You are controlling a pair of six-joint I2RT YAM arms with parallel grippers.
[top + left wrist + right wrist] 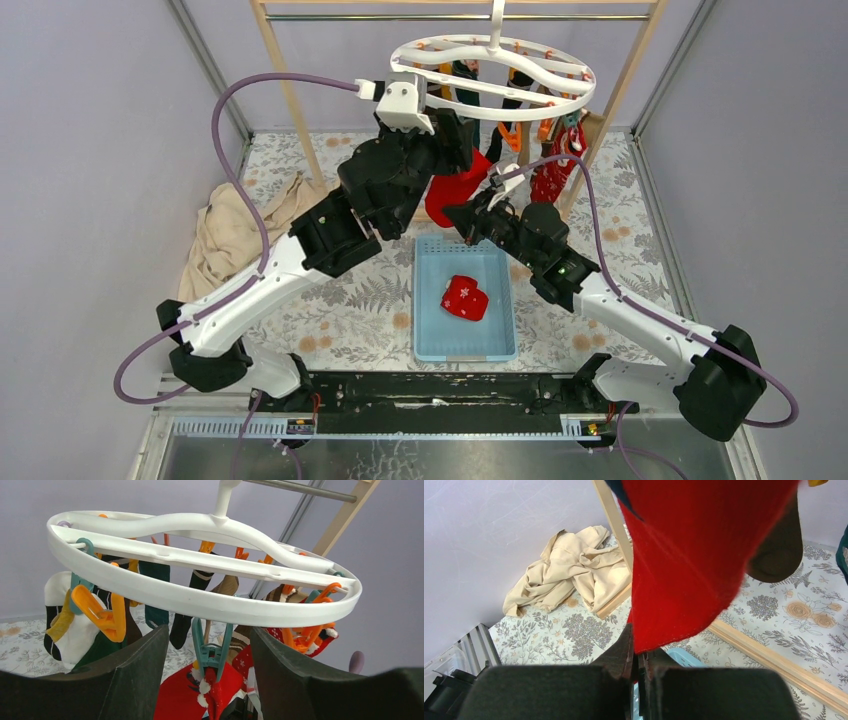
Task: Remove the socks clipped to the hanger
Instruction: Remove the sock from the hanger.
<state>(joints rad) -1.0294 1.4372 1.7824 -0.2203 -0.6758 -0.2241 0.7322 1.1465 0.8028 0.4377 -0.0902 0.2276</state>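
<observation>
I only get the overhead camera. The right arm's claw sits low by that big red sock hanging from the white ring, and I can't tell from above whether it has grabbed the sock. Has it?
Observer: Yes. In the right wrist view, the right gripper is shut on the lower edge of the red sock.
Operator: And the left claw, up by the ring?
Observer: The left wrist view shows the left gripper open, with its fingers on either side of a teal clip, not touching it.
Operator: What is that clip holding?
Observer: It pinches red cloth with white fluffy trim, just under the hanger.
</observation>
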